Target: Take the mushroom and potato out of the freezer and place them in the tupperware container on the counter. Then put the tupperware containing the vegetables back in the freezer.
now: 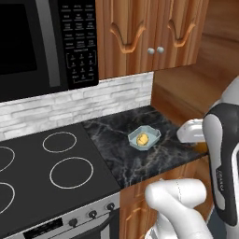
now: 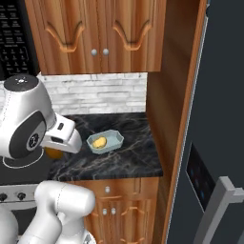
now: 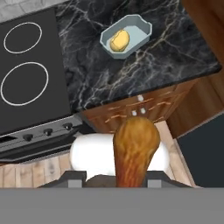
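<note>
I saw the counter (image 1: 122,140) as black marble threaded with faint white veins. On it sat a pale blue-grey, opaque container (image 1: 152,138) with a smooth yellow potato (image 1: 142,138) inside. Between my gripper's (image 3: 132,177) dark tips was an orange-brown mushroom (image 3: 134,148) with darker streaks. The stovetop (image 1: 46,163) was flat black with thin white rings. The cabinets (image 2: 95,33) were warm orange-brown wood with silver knobs. The wall tiles (image 1: 79,102) were whitish-grey brick. The freezer (image 2: 214,119) was dark slate with a grey handle (image 2: 220,205).
</note>
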You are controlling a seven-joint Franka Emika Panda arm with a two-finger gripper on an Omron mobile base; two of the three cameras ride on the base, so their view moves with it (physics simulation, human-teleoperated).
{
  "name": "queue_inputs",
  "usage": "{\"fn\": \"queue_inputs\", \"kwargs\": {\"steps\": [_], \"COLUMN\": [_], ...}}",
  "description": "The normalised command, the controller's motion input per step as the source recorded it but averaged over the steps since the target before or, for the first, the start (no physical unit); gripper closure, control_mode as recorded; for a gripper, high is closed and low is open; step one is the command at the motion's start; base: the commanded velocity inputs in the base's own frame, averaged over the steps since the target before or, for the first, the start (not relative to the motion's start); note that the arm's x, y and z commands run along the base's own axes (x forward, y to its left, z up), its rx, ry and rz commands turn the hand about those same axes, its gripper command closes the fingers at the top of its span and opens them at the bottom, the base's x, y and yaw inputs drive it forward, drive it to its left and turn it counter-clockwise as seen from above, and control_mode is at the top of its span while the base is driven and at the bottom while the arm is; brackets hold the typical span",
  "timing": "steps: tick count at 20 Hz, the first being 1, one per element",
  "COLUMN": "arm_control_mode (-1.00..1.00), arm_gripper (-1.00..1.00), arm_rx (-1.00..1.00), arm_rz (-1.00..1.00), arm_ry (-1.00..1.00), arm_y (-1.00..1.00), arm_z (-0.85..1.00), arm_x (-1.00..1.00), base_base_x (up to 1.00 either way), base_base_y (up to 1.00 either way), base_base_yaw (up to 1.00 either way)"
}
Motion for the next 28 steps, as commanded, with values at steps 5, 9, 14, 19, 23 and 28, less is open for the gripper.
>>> {"fn": "queue_inputs", "kwargs": {"steps": [5, 9, 14, 19, 23, 28], "arm_control_mode": [-1.0, -1.0, -1.0, -1.0, -1.0, -1.0], "arm_gripper": [1.0, 1.0, 1.0, 1.0, 1.0, 1.0], "arm_rx": [0.0, 0.0, 0.0, 0.0, 0.0, 0.0], "arm_rz": [0.0, 0.0, 0.0, 0.0, 0.0, 0.0], "arm_ry": [0.02, 0.0, 0.0, 0.1, 0.2, 0.2], "arm_y": [-0.07, -0.23, 0.0, 0.05, 0.0, 0.0], "arm_z": [-0.23, -0.51, -0.55, -0.53, -0.48, -0.41], "arm_x": [0.55, 0.93, 1.0, 1.0, 1.0, 1.0], "base_base_x": [0.16, 0.0, 0.0, 0.0, 0.0, 0.0], "base_base_y": [0.0, 0.0, 0.0, 0.0, 0.0, 0.0], "base_base_yaw": [-0.01, 0.0, 0.0, 0.0, 0.0, 0.0]}}
